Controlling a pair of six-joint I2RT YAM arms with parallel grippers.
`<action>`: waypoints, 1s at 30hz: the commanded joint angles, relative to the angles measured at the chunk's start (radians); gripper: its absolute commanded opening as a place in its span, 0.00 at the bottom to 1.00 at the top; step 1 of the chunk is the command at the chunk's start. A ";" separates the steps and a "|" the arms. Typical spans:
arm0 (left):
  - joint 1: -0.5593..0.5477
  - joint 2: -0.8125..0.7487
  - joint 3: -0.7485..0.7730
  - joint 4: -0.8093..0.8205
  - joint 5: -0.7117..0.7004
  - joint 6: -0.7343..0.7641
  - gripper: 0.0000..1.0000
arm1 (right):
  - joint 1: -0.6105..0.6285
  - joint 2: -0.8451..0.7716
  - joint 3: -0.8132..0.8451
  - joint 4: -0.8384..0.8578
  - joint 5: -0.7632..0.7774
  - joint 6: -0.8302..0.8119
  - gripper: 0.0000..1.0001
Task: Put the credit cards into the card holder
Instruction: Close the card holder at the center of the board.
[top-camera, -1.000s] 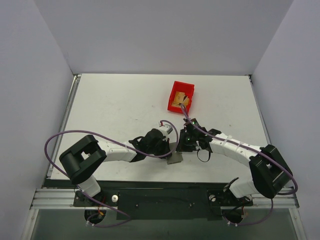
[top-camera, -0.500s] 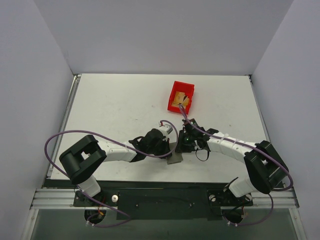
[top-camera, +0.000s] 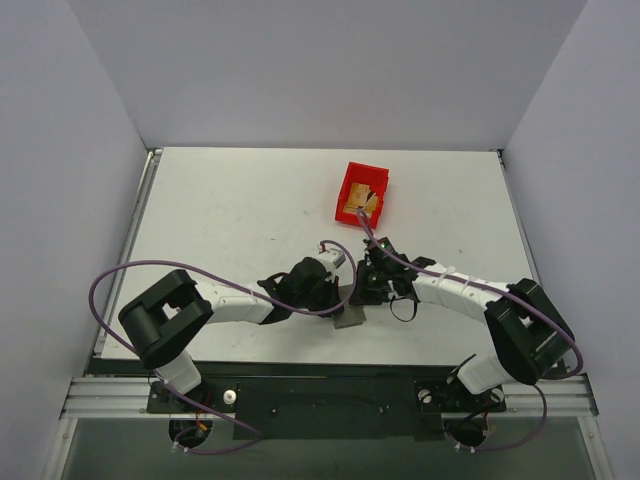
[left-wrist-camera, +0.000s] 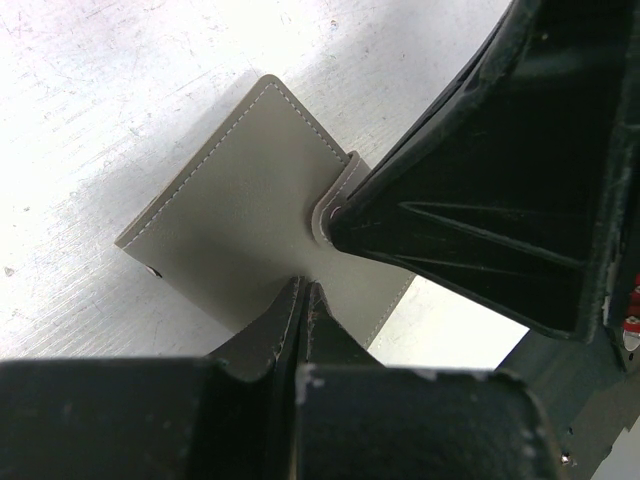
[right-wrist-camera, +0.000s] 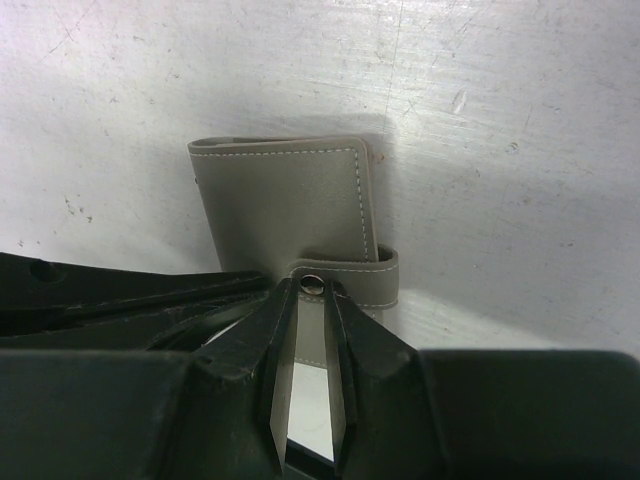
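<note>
Right arm (top-camera: 450, 290) has barely moved. Right gripper (right-wrist-camera: 310, 290) pinches the tab (right-wrist-camera: 375, 280) of the card holder (right-wrist-camera: 285, 195); left gripper (left-wrist-camera: 303, 292), closed, pins it. Weak pinning may let the holder drag.

Both jointed white-and-black arms reach inward and meet over the near middle of the pale tabletop (top-camera: 240, 210). The left arm (top-camera: 240, 308) comes low from its base at the near left, elbow bulging left, forearm running right. Its black two-finger left gripper (left-wrist-camera: 305, 290) has its fingertips pressed tight together, tips right at the edge of the flat grey card holder (left-wrist-camera: 235, 215). The right arm (top-camera: 455, 293) stretches in from the near right, forearm angled left, wrist tipped down. The black right gripper (right-wrist-camera: 312, 292) is nipped narrowly on the holder's closing tab, one fingertip on each side of the snap. The two grippers sit just beside each other.
</note>
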 joint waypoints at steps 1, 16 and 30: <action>0.007 0.013 0.012 -0.020 0.002 0.006 0.00 | -0.007 0.021 0.007 0.007 -0.015 0.000 0.14; 0.007 0.012 0.009 -0.017 0.003 0.006 0.00 | -0.005 0.064 0.036 -0.023 -0.032 -0.007 0.13; 0.007 0.013 0.012 -0.018 0.007 0.004 0.00 | 0.015 0.185 0.146 -0.227 0.051 -0.052 0.08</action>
